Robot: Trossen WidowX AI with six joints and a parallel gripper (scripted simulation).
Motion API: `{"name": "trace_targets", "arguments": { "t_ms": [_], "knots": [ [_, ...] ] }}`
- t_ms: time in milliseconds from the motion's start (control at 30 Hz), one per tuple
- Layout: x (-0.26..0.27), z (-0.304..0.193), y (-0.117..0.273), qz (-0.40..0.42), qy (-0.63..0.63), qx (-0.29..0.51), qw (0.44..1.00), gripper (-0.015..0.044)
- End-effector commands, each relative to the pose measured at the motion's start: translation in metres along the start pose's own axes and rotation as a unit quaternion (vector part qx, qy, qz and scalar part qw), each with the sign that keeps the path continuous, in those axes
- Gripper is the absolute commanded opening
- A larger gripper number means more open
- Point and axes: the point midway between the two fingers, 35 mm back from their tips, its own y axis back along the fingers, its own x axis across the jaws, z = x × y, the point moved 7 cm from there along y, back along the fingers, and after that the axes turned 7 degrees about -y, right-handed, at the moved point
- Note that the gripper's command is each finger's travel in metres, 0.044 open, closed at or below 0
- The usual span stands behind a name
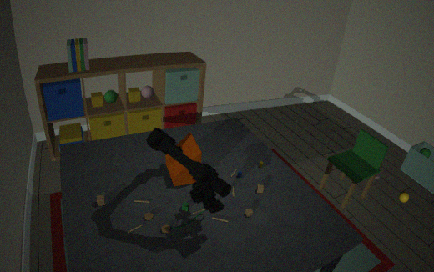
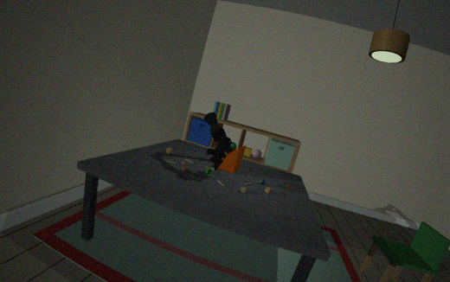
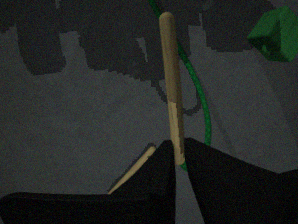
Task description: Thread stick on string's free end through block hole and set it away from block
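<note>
Black claw (image 1: 214,204) (image 2: 216,165) (image 3: 177,147) nearly closing, pinching pale wooden stick (image 1: 198,212) (image 2: 209,168) (image 3: 170,70) near string end, tip projecting ahead. Green braided string (image 1: 184,226) (image 3: 207,115) trailing beneath. Green holed block (image 1: 185,206) (image 2: 208,171) (image 3: 281,31) sitting beyond, off to side, stick apparently unthreaded. Pickup seemingly done; aligning likely underway, next move needing tip squared to hole.
</note>
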Motion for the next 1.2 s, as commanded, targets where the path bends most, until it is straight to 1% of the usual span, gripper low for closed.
{"name": "trace_targets", "arguments": {
  "t_ms": [0,233,533,1167],
  "knots": [
    [0.003,0.005,-0.001,0.000,-0.082,-0.002,0.997,0.0000],
    [0.006,0.009,-0.001,0.001,-0.209,-0.002,0.978,0.0000],
    [0.010,0.015,-0.001,0.001,-0.356,-0.002,0.935,0.0000],
    [0.020,0.005,0.000,0.001,-0.359,-0.002,0.933,0.0000]
  ]
}}
